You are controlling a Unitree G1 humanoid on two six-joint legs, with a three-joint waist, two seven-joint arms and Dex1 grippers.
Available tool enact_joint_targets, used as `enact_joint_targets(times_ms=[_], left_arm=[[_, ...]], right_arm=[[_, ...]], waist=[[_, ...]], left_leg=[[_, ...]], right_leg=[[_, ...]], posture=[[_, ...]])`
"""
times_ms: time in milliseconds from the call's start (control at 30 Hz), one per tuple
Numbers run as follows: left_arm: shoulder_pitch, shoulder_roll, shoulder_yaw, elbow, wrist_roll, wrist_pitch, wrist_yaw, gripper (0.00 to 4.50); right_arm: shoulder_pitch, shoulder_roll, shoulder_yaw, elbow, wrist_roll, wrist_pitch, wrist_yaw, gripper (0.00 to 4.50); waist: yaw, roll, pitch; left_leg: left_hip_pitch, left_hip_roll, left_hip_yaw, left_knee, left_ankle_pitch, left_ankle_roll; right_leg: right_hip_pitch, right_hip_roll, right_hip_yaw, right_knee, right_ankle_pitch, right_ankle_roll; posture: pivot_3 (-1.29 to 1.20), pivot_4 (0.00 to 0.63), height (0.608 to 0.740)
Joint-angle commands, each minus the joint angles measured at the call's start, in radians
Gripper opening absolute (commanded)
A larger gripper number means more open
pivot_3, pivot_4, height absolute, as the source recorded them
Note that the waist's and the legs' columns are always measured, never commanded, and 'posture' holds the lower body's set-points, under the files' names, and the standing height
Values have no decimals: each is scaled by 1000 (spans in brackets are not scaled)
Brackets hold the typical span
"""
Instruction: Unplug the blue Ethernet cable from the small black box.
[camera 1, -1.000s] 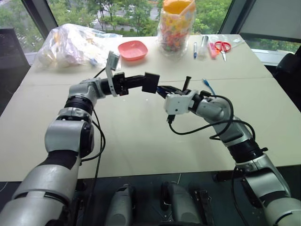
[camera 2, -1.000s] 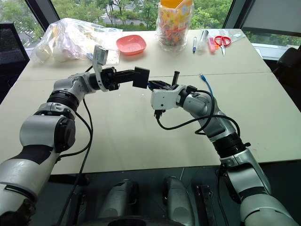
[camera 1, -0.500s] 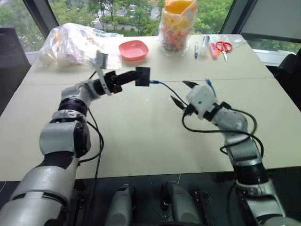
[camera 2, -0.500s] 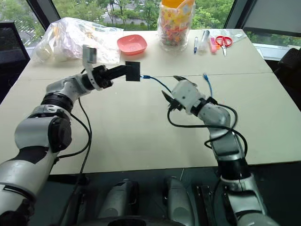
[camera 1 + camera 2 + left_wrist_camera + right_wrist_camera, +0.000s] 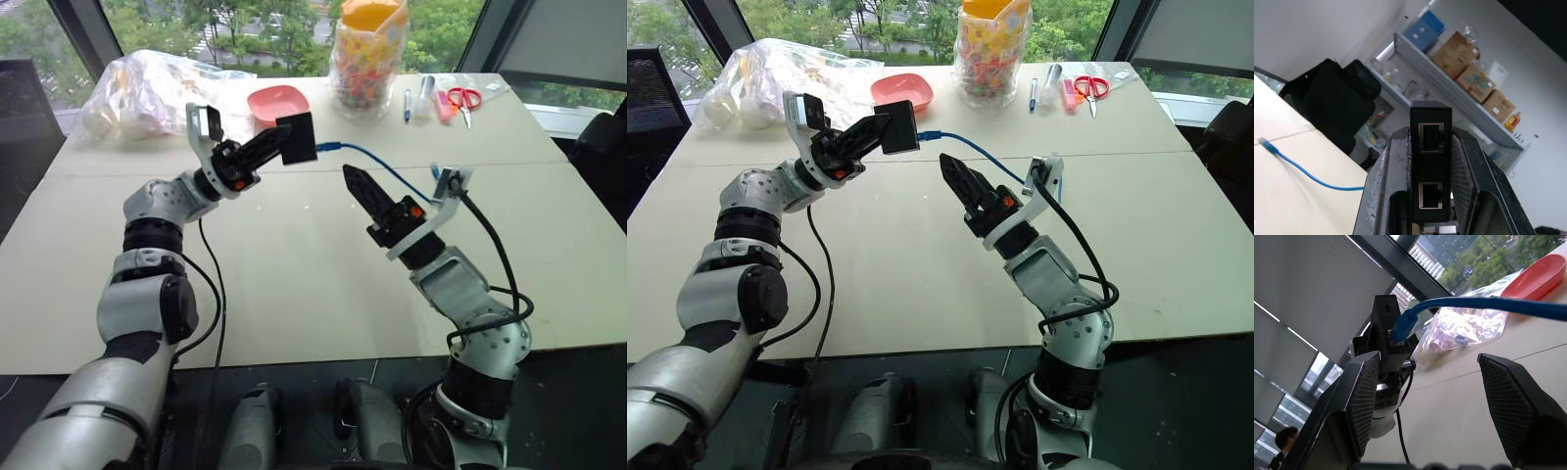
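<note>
the table [image 5: 294,294] is bare through the centre and lower half of the head views; its clutter sits along the far edge at the top: a plastic bag [image 5: 147,88] upper left, a pink bowl [image 5: 277,102], a tall jar [image 5: 368,49], pens [image 5: 407,103] and scissors [image 5: 464,96] upper right, with windows and trees behind

the left gripper [image 5: 279,145] is clamped on the small black box [image 5: 299,137], held in the air above the table at upper centre, just in front of the bowl; the box's flat face tilts toward the camera, and the left wrist view shows 2 empty ports on its near edge

the blue ethernet cable [image 5: 382,168] meets the box's right-hand edge, where its plug looks seated, and its length runs down and to the right, to a loose end [image 5: 434,172] near the table seam

the right gripper [image 5: 955,171] is raised at centre frame, pointing up and left toward the box, just under the cable; its fingers [image 5: 1364,396] are spread and grasp nothing, the cable passing beyond them
</note>
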Motion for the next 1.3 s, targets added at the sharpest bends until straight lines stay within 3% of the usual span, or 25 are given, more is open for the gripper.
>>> enact_joint_targets(times_ms=[33,767,867,1300], left_arm=[[31,-16,12,-145,-78,65,46,470],[99,-69,-31,-265,-166,101,130,470],[97,-71,-34,-258,-168,95,136,470],[60,-46,-7,-178,-175,34,153,470]], right_arm=[[-26,-9,36,-4,2,-47,3,3285],[-56,-79,98,51,21,-120,31,3285],[-57,-79,101,55,24,-128,34,2425],[9,-86,92,24,51,-181,53,2425]], waist=[[0,0,0],[1,0,0],[1,0,0],[1,0,0]], left_leg=[[0,0,0,0,0,0],[0,-1,-1,0,0,0],[0,-1,-1,0,0,0],[0,-1,-1,0,0,0]], right_leg=[[0,0,0,0,0,0],[0,0,0,0,-1,2],[0,0,0,0,-1,2],[0,0,0,-1,-1,2]], posture=[[0,150,740],[0,150,740],[0,150,740],[0,150,740]])
